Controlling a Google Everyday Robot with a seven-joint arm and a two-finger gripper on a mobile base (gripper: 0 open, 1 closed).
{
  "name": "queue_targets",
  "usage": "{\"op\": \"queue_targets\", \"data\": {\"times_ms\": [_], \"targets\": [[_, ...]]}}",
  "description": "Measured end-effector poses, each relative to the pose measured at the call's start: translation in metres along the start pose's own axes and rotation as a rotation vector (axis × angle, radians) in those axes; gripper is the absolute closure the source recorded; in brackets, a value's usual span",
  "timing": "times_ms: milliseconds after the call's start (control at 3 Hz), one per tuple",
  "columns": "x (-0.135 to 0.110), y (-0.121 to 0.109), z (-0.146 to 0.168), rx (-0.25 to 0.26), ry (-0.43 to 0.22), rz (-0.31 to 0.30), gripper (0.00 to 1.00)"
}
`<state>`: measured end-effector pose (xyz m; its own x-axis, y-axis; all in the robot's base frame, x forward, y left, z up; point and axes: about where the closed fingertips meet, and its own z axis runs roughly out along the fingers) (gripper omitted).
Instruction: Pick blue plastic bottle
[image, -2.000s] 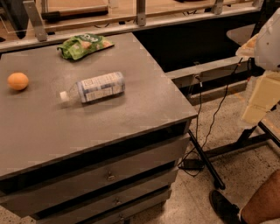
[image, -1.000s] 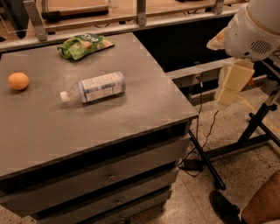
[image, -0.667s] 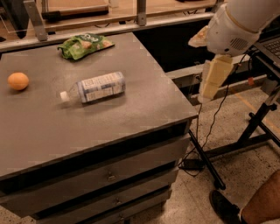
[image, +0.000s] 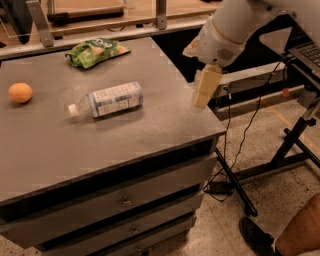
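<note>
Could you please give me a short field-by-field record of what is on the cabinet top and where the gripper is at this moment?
surface: grey cabinet top, with drawers below
blue plastic bottle: lying on its side near the middle, white cap pointing left
orange: left of the bottle, apart from it
green snack bag: at the back, behind the bottle
gripper: at the cabinet's right side, right of the bottle, not touching it
task status: bottle not yet grasped
</note>
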<state>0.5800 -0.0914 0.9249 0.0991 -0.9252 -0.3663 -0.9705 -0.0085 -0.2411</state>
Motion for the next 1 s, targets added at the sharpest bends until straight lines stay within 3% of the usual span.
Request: {"op": "queue_targets", "data": {"times_ms": [667,1000], "targets": [[-0.064,-0.033,0.046,-0.051,-0.059,-0.116,0.0],[-0.087,-0.027,0.067,-0.118,-0.052,-0.17,0.0]]}}
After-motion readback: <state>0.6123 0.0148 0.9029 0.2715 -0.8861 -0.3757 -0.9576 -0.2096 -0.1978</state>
